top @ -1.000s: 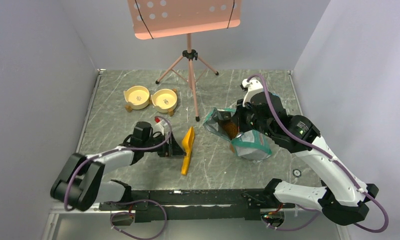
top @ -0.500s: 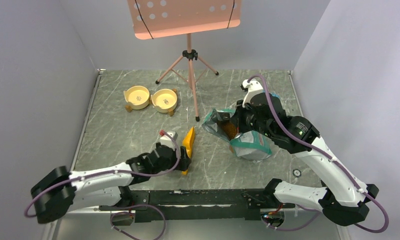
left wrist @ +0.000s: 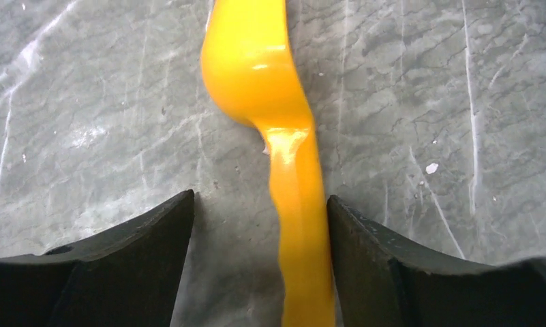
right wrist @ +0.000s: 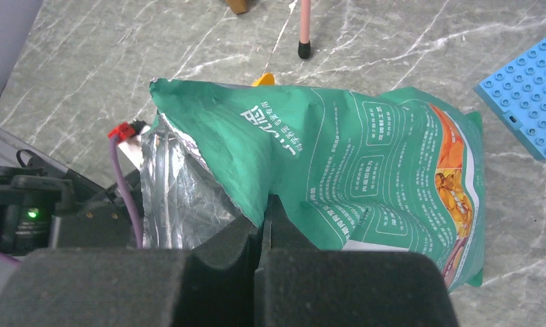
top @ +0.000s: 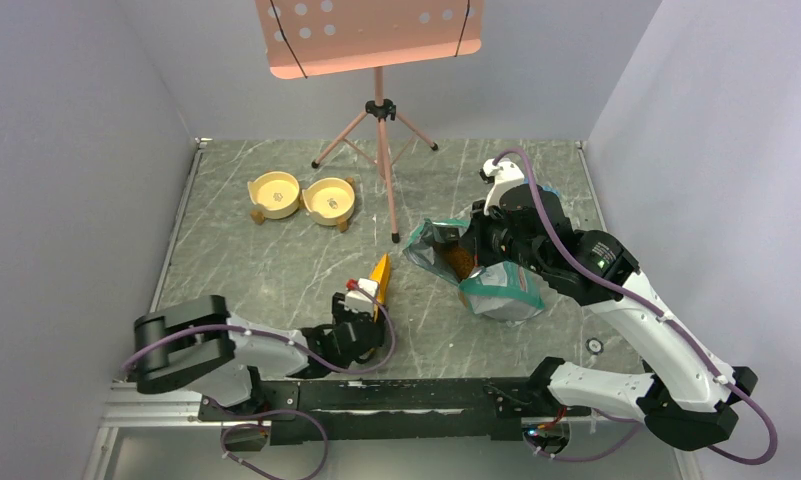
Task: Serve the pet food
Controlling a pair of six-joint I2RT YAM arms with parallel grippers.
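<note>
The pet food [top: 460, 262] shows as brown kibble inside the open mouth of the teal-green bag [top: 501, 290], which lies on the table right of centre. My right gripper [top: 476, 240] is shut on the bag's upper rim; in the right wrist view [right wrist: 264, 218] the jaws pinch the green edge of the bag [right wrist: 365, 163] beside its foil lining. The yellow scoop [top: 380, 275] lies on the table. My left gripper [left wrist: 260, 204] is open and low, its fingers either side of the scoop's [left wrist: 253, 61] handle, the right finger close against it.
Two cream bowls [top: 275, 192] [top: 329, 198] stand side by side at the back left. A pink music stand's tripod [top: 380, 110] stands behind the centre. A blue studded plate [right wrist: 529, 95] lies beyond the bag. Grey walls close in the table.
My left arm has swung from the scoop's left side round to the near end of its handle, and the open fingers now straddle the handle. The right gripper still holds the bag.
</note>
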